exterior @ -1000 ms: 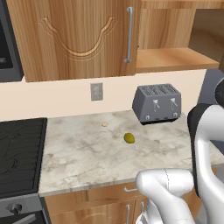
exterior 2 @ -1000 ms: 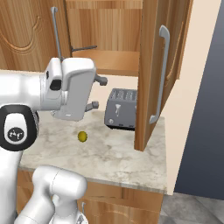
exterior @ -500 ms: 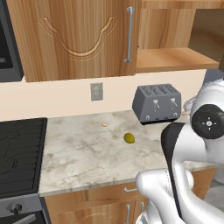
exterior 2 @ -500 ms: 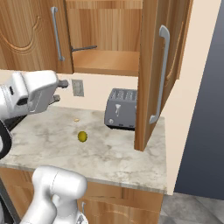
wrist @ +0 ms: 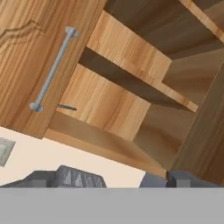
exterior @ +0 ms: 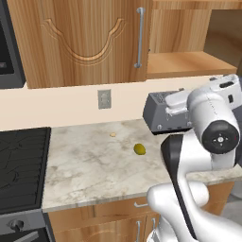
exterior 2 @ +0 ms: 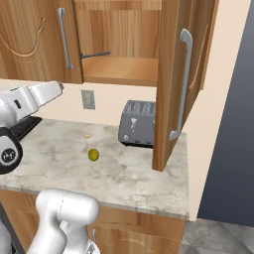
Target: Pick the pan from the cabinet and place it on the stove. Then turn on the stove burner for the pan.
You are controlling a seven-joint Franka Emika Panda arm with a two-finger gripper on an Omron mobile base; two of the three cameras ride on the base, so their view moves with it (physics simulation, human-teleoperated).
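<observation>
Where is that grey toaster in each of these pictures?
Left base view: the toaster sits right of centre on the counter, partly behind the white arm.
Right base view: centre, beside the open cabinet door.
Hand view: its slotted top shows at the bottom left.
Shared landmark: the wall outlet, left of the toaster.

We are seeing a warm-brown cabinet point(exterior: 85, 42), a grey toaster point(exterior 2: 138, 123), a grey-veined marble countertop point(exterior: 90, 165) and a black stove point(exterior: 21, 165).

Even, bright rendered light is falling everywhere; the warm-brown wooden cabinet point(wrist: 131, 92) is showing dark interior shadows toward twelve o'clock; nothing is blurring.
</observation>
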